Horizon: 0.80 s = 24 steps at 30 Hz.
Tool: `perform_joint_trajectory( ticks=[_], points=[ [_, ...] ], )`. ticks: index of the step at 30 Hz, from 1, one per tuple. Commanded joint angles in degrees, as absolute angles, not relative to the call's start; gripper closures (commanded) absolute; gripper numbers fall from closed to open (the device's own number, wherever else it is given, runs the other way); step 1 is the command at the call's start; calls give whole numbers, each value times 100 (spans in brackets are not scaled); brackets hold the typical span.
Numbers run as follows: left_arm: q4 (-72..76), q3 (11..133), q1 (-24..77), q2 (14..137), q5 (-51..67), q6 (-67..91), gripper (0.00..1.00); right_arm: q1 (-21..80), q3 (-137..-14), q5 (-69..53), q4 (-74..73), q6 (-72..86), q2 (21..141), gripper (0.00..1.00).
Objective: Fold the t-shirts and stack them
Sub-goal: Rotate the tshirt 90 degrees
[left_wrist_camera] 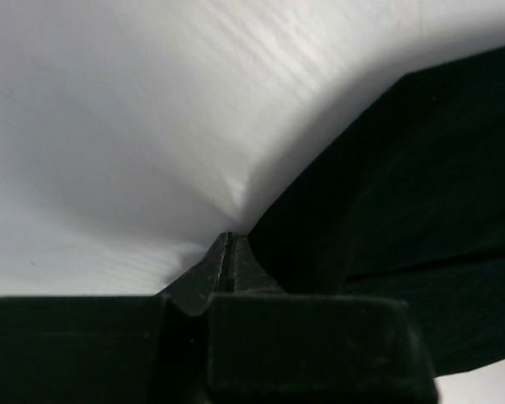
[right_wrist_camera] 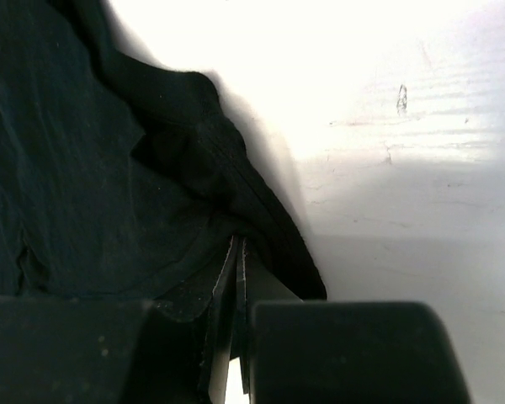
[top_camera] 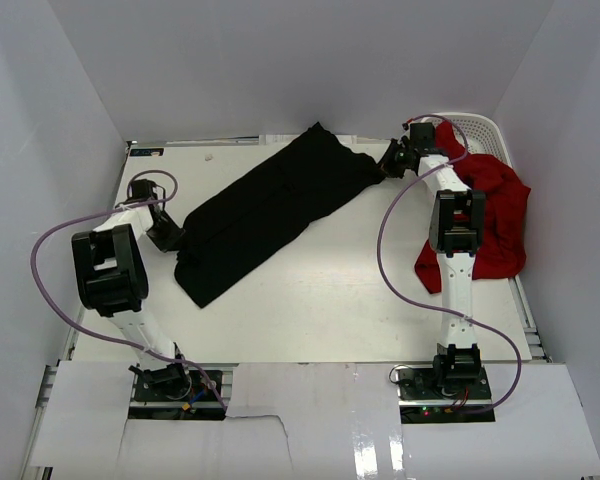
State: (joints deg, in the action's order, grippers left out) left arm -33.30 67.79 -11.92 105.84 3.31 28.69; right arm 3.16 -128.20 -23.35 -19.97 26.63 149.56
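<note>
Cloth, soft and light: the black shirt (top_camera: 270, 205) lies as a long diagonal strip on the table (top_camera: 360, 290). The left gripper (top_camera: 175, 238) is pinched closed on its near-left edge, the right gripper (top_camera: 388, 160) on its far-right end. Hems and corners seem the best holds; the middle would sag. The red shirt (top_camera: 495, 215) drapes over the basket (top_camera: 485, 128).

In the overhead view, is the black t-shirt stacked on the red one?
No, the black t-shirt lies stretched out in the middle, while the red t-shirt sits crumpled apart at the right, by the white basket.
</note>
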Motion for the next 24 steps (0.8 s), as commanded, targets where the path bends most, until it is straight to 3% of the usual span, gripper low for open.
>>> perform_joint_trajectory(
  ticks=[1,7,14,24],
  points=[
    [-3990,6232,-1037,10539,264,2716,100,229,-13069,-2470,-1688,2795,15091,92],
    [-3955,5618,-1037,10328,272,2716,100,150,-13122,-2461,-1626,2786,15100,92],
    [-3902,4800,-914,9862,1089,2830,100,70,-13140,-2671,-1354,3014,15170,92],
    [-4289,4194,472,9387,1924,3497,100,-86,-13367,-3023,-537,3866,15486,92]
  ],
)
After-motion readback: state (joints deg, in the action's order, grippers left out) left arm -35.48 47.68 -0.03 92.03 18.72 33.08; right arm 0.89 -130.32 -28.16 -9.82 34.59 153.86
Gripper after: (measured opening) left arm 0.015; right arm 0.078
